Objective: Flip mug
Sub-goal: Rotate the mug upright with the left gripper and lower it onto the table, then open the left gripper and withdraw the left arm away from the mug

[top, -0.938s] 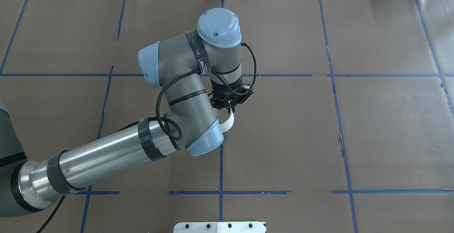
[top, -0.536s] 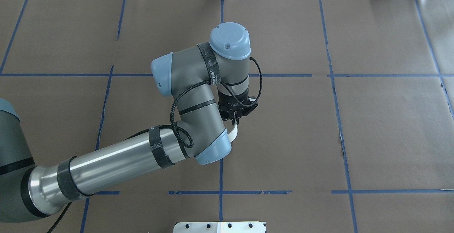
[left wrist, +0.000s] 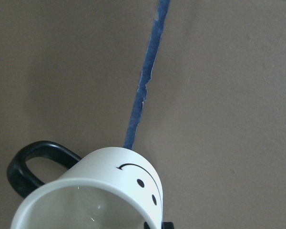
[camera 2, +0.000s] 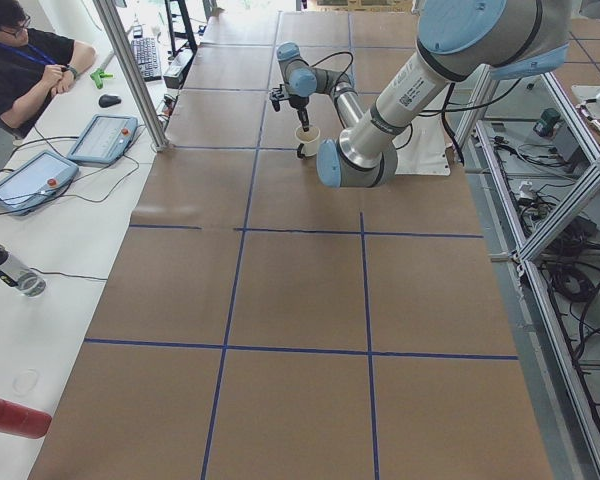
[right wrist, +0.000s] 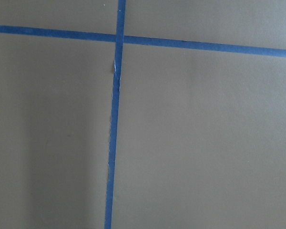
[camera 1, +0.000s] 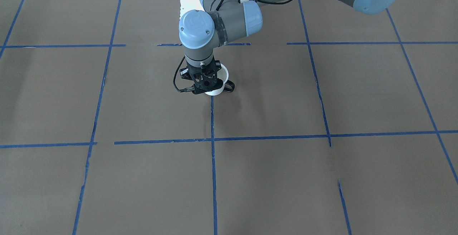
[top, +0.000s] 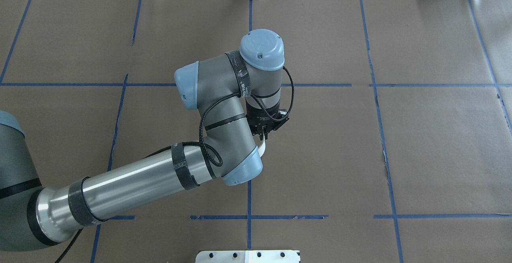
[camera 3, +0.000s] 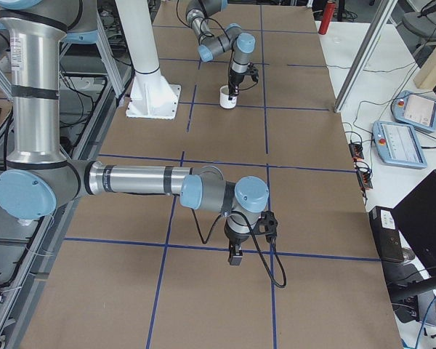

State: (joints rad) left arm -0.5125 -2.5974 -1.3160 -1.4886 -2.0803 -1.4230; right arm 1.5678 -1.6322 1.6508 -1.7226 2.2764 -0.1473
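Observation:
The mug (left wrist: 109, 176) is white with a black smiley face and a dark loop handle (left wrist: 26, 167). In the left wrist view its opening faces the camera. My left gripper (camera 1: 208, 86) points down and is shut on the mug's rim (camera 1: 223, 75) near the table's middle. From overhead only a white sliver of the mug (top: 262, 149) shows below the gripper (top: 263, 137). The mug stands about upright, low over the brown paper; I cannot tell if it touches. My right gripper (camera 3: 235, 258) points down near the table elsewhere; I cannot tell if it is open.
Brown paper with a grid of blue tape lines (top: 249, 199) covers the table. A white base plate (top: 248, 256) sits at the robot's edge. An operator (camera 2: 20, 60) sits at a side bench with pendants; a red bottle (camera 2: 10, 415) lies there.
My left arm has moved down a little with the mug in its grip. Less of the mug shows under the wrist now.

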